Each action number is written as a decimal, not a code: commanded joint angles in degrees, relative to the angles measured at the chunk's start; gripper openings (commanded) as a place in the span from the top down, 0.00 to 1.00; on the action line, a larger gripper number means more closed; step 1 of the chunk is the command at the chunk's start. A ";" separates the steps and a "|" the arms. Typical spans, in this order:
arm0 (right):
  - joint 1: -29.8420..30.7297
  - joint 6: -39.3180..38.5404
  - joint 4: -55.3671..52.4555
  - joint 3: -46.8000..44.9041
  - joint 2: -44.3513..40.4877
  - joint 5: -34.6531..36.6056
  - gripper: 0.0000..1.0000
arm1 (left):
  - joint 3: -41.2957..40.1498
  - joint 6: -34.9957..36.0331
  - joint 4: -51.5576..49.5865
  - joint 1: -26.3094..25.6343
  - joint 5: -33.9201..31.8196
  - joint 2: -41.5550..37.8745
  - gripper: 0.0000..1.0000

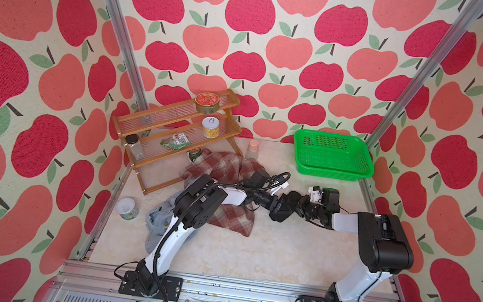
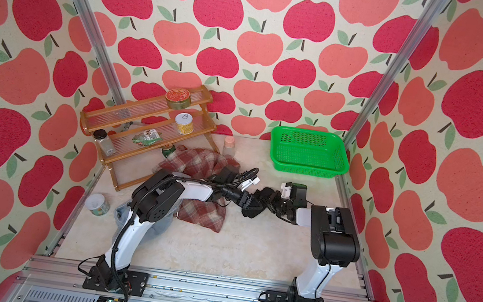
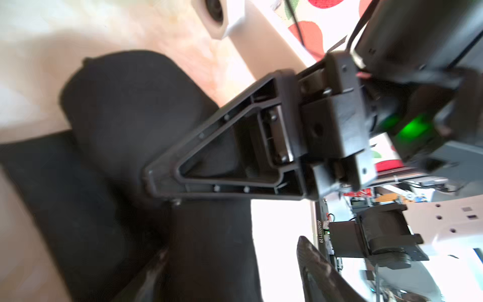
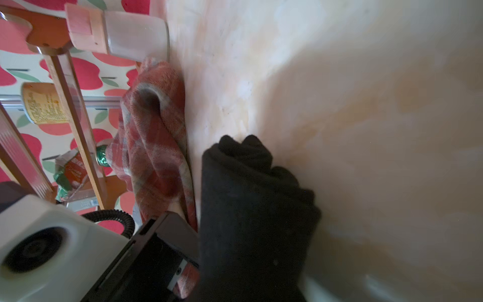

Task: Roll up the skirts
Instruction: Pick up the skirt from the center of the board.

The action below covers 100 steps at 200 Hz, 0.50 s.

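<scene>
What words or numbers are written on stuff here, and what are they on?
Nothing reads clearly.
yellow can: small print, too blurred.
red-lidded tin: lid design, too small.
green packet: red label, lettering blurred.
cup: printed pattern, unreadable.
dark strip in the left wrist view: tiny white characters, too blurred to be sure.

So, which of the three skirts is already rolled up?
The black skirt: it forms a tight roll. The plaid skirt and denim skirt lie loose and crumpled.
</scene>
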 commanded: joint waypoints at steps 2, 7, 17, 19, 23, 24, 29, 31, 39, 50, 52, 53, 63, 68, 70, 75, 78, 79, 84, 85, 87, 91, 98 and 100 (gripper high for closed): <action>-1.83 -11.17 -21.74 8.88 -3.11 -3.97 0.95 | -1.79 7.99 -8.78 2.56 -11.19 -8.48 0.28; -2.52 -12.82 -24.85 11.21 -3.00 -5.02 0.95 | -2.41 9.09 -9.76 2.76 -13.33 -10.30 0.28; -3.26 -16.57 -31.35 16.58 -2.52 -6.30 0.95 | -3.57 11.66 -11.78 2.80 -18.16 -13.73 0.28; -3.31 -17.45 -32.50 17.85 -2.37 -6.49 0.95 | -3.75 12.27 -12.07 2.78 -19.05 -14.54 0.27; -3.41 -19.21 -35.73 20.17 -2.10 -6.64 0.95 | -4.30 13.07 -12.90 2.76 -20.59 -16.04 0.27; -3.45 -19.60 -36.42 20.55 -2.02 -6.64 0.95 | -4.41 13.30 -13.00 2.74 -21.09 -16.22 0.27; -3.35 -21.61 -39.49 24.08 -1.62 -6.57 0.95 | -5.10 14.05 -13.50 2.71 -23.17 -18.04 0.27; -3.40 -22.38 -41.04 25.35 -1.44 -6.56 0.95 | -5.41 14.34 -13.60 2.71 -23.66 -18.85 0.26; -3.24 -25.02 -46.17 30.66 -0.42 -6.02 0.95 | -7.01 15.01 -13.55 2.72 -26.36 -21.68 0.26; -3.15 -28.21 -52.00 37.72 1.40 -5.13 0.95 | -9.65 15.29 -13.04 2.67 -29.60 -25.42 0.26; -3.19 -28.75 -52.98 39.39 1.84 -4.86 0.95 | -10.08 15.36 -12.89 2.57 -30.15 -25.90 0.26; -3.17 -29.03 -53.39 40.14 2.06 -4.74 0.95 | -10.33 15.37 -12.82 2.56 -30.36 -26.29 0.25; -3.15 -30.96 -57.03 46.99 4.33 -4.19 0.95 | -12.41 15.59 -12.45 2.41 -32.03 -29.19 0.25; -3.17 -31.82 -58.63 50.54 5.77 -3.98 0.95 | -13.04 15.74 -12.48 2.20 -32.81 -30.44 0.25; -3.15 -32.18 -59.19 51.67 6.38 -3.82 0.95 | -13.72 15.91 -12.49 2.06 -33.13 -30.91 0.25; -3.19 -33.07 -60.76 55.72 8.08 -3.34 0.95 | -14.68 16.19 -12.54 1.69 -33.73 -32.15 0.25; -3.11 -33.68 -61.76 58.24 8.96 -2.85 0.95 | -15.24 16.37 -12.65 1.51 -34.05 -32.74 0.25; -3.09 -33.87 -62.18 59.14 9.48 -2.68 0.95 | -15.41 16.40 -12.66 1.45 -34.11 -33.05 0.25; -3.08 -34.77 -64.15 63.56 11.69 -1.59 0.95 | -16.31 16.72 -12.82 1.05 -34.80 -34.17 0.25; -3.12 -34.86 -64.56 64.48 12.13 -1.35 0.95 | -16.52 16.75 -12.88 0.96 -34.97 -34.34 0.25; -3.07 -35.27 -65.26 66.27 13.00 -0.77 0.95 | -16.81 16.89 -12.98 0.78 -35.09 -34.75 0.25; -3.08 -35.90 -66.59 69.99 14.74 0.03 0.95 | -17.61 17.10 -13.10 0.34 -35.58 -35.51 0.25; -3.14 -36.96 -68.93 76.70 18.37 1.52 0.95 | -18.82 17.45 -13.43 -0.31 -36.34 -36.84 0.25; -3.17 -37.22 -69.32 78.71 19.55 1.88 0.95 | -19.19 17.48 -13.56 -0.52 -36.60 -37.19 0.25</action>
